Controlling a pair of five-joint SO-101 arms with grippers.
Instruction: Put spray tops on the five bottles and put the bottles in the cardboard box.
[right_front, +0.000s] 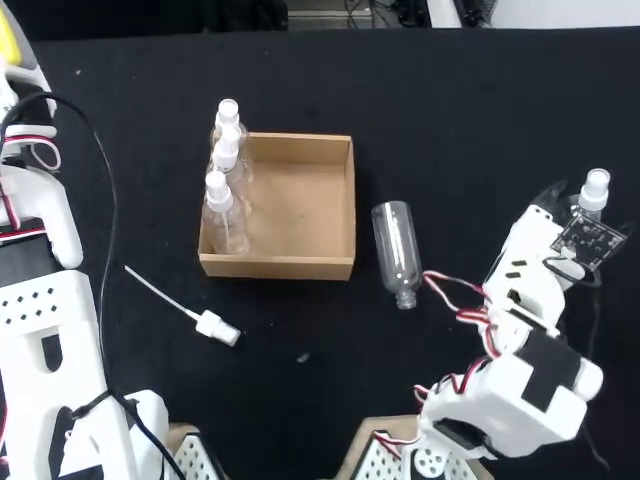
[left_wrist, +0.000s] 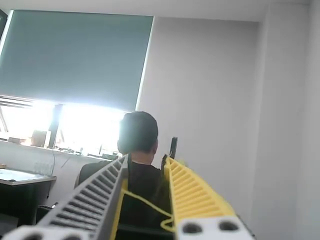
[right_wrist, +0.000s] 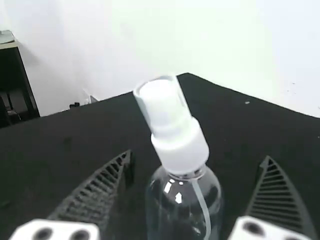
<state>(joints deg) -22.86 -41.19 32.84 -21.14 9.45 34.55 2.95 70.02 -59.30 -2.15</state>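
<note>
Cardboard box (right_front: 300, 267) holds three capped bottles (right_front: 222, 205); we see our right gripper (right_wrist: 197, 156) spread wide around a fourth bottle (right_wrist: 182, 195), touching nothing; left gripper (left_wrist: 146, 159) slightly parted, empty.

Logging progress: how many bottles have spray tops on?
4. Three bottles stand in the cardboard box along one side wall; a fourth bottle stands between the open fingers of the right gripper.

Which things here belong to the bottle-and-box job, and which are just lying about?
Job:
- cardboard box
- three capped bottles standing in it
- capped bottle between the open jaws of the right gripper
- uncapped bottle lying beside the box
- loose spray top

Lying about:
- small speck on the table
- desk and window blind in the room behind
</note>
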